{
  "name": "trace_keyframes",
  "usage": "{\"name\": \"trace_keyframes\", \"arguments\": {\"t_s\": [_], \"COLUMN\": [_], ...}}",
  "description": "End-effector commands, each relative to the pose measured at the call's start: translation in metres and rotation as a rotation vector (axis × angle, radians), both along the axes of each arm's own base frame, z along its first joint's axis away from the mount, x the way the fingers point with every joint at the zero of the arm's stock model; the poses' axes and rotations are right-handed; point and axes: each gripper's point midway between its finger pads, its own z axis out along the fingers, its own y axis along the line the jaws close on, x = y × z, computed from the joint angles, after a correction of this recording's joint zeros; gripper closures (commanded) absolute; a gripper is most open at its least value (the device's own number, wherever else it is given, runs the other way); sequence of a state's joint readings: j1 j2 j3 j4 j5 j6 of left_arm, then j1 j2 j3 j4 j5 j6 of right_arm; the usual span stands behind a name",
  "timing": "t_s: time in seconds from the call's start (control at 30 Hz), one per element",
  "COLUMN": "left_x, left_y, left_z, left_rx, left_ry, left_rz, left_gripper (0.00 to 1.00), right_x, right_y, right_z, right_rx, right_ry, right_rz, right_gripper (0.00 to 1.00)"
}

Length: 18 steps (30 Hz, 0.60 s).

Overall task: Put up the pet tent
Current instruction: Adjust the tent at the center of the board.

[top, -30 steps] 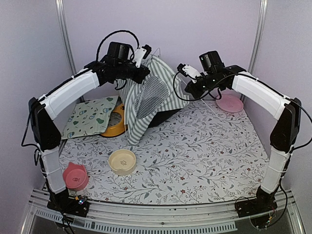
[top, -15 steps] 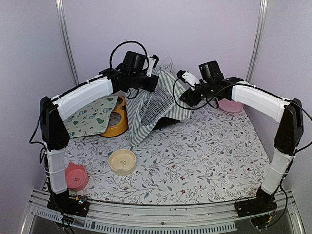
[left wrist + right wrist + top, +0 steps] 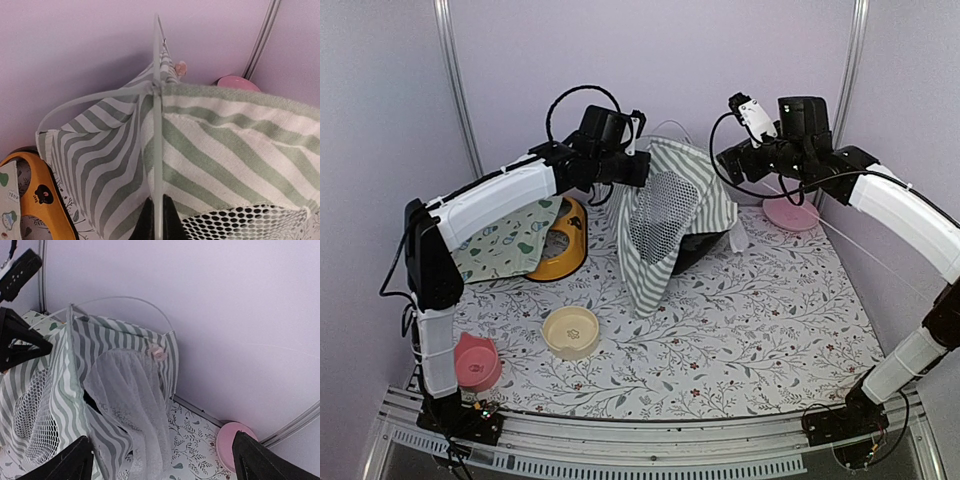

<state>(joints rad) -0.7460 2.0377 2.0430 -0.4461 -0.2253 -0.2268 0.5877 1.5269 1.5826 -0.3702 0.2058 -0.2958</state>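
The pet tent (image 3: 672, 205) is a grey-green and white striped cloth shape with a mesh window, standing half raised at the back middle of the table. My left gripper (image 3: 638, 166) is at the tent's top left, shut on a thin white pole (image 3: 158, 150) that runs up between its fingers (image 3: 170, 220). A second pole arcs over the tent's top. In the right wrist view the sheer lace flap (image 3: 132, 405) hangs down the tent's front. My right gripper (image 3: 728, 162) hovers apart from the tent at its upper right, open (image 3: 161, 440) and holding nothing.
A pink dish (image 3: 790, 212) lies at the back right. An orange feeder stand (image 3: 560, 252) and a cream mat with teal shapes (image 3: 505, 242) lie left of the tent. A cream bowl (image 3: 570, 331) and a pink eared bowl (image 3: 475, 362) sit nearer. The back wall is close behind.
My right gripper has opened and pulled back up and to the right, away from the tent. The left gripper has carried the tent's top to the right, still shut on the pole.
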Motion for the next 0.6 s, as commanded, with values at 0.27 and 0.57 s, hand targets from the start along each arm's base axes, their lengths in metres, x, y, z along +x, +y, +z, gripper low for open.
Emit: {"name": "trace_keyframes", "arguments": {"t_s": [0.27, 0.57], "left_x": [0.001, 0.005], "left_y": [0.013, 0.008], "left_z": [0.039, 0.047], "left_rx": [0.012, 0.047], "left_ry": [-0.127, -0.161], "left_rz": [0.089, 0.038], "left_gripper": [1.00, 1.00], "right_x": [-0.030, -0.050], "right_y": [-0.008, 0.006], "right_z": [0.074, 0.006], "right_rx": [0.215, 0.018], "right_ry": [-0.102, 0.066], "right_rz": [0.068, 0.111], "right_gripper": [0.01, 0.01]}}
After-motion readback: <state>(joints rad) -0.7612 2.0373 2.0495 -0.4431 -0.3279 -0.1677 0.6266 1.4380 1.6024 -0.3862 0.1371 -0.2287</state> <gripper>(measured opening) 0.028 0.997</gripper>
